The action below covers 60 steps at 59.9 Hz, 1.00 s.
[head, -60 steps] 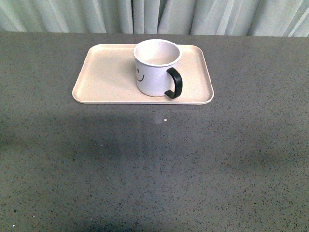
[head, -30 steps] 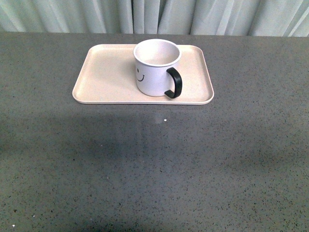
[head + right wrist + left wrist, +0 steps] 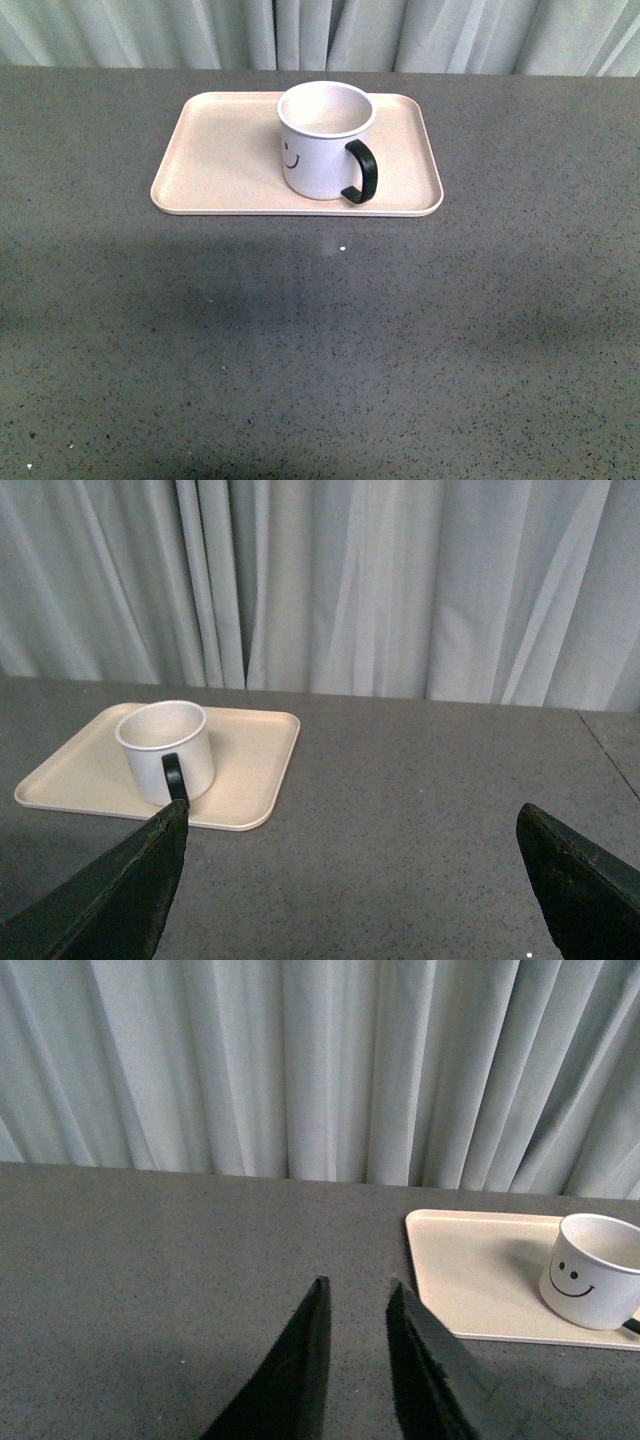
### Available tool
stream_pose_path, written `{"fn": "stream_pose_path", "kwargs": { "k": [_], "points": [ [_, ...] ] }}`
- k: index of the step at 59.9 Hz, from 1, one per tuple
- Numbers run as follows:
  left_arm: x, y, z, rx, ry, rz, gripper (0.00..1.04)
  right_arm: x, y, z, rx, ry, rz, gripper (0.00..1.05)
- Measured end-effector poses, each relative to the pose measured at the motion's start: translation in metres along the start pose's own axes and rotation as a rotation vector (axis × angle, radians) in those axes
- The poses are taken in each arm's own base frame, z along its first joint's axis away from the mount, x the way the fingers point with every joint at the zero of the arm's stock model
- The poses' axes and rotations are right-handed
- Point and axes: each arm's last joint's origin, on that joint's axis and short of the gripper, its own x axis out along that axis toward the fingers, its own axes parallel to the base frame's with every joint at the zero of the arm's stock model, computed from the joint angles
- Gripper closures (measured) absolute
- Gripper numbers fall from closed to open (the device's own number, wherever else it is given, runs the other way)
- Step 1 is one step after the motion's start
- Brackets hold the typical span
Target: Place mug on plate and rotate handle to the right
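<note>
The white mug [image 3: 322,140] with a black smiley face stands upright on the pale pink-beige plate [image 3: 220,160], right of the plate's middle. Its black handle [image 3: 362,172] points to the front right. Neither arm shows in the front view. In the left wrist view my left gripper [image 3: 356,1290] is partly open and empty, back from the plate [image 3: 480,1270] and mug [image 3: 592,1270]. In the right wrist view my right gripper [image 3: 352,815] is open wide and empty, well back from the mug [image 3: 168,748], whose handle [image 3: 174,776] faces this camera, and from the plate [image 3: 255,770].
The plate lies on a dark grey speckled table [image 3: 320,340]. Pale pleated curtains [image 3: 320,30] hang behind the table's far edge. A small white speck [image 3: 343,248] lies on the table in front of the plate.
</note>
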Motion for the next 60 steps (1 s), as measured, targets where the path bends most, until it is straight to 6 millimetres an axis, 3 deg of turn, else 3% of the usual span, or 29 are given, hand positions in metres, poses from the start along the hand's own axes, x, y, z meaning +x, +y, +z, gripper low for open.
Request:
{"fn": "stream_pose_path", "kwargs": {
  "k": [8, 13, 19, 23, 30, 37, 46, 51, 60],
  "points": [
    [0.0, 0.0, 0.0, 0.0, 0.0, 0.0, 0.52, 0.011, -0.014, 0.006, 0.099, 0.427, 0.004, 0.09],
    [0.0, 0.0, 0.0, 0.0, 0.0, 0.0, 0.38, 0.034, -0.037, 0.024, 0.106, 0.464, -0.099, 0.09],
    [0.0, 0.0, 0.0, 0.0, 0.0, 0.0, 0.22, 0.073, -0.068, 0.048, 0.083, 0.443, -0.187, 0.09],
    [0.0, 0.0, 0.0, 0.0, 0.0, 0.0, 0.1, 0.1, -0.08, 0.054, 0.076, 0.473, -0.195, 0.09],
    [0.0, 0.0, 0.0, 0.002, 0.0, 0.0, 0.1, 0.16, -0.084, 0.05, 0.134, 0.625, -0.118, 0.09],
    [0.0, 0.0, 0.0, 0.002, 0.0, 0.0, 0.09, 0.214, -0.06, 0.044, 0.123, 0.723, -0.011, 0.09],
    [0.0, 0.0, 0.0, 0.002, 0.0, 0.0, 0.09, 0.258, -0.016, 0.049, 0.066, 0.767, 0.113, 0.09],
    [0.0, 0.0, 0.0, 0.002, 0.0, 0.0, 0.09, 0.274, 0.017, 0.049, 0.036, 0.799, 0.181, 0.09],
    [0.0, 0.0, 0.0, 0.002, 0.0, 0.0, 0.09, 0.287, 0.056, 0.036, 0.034, 0.86, 0.23, 0.09]
  ]
}}
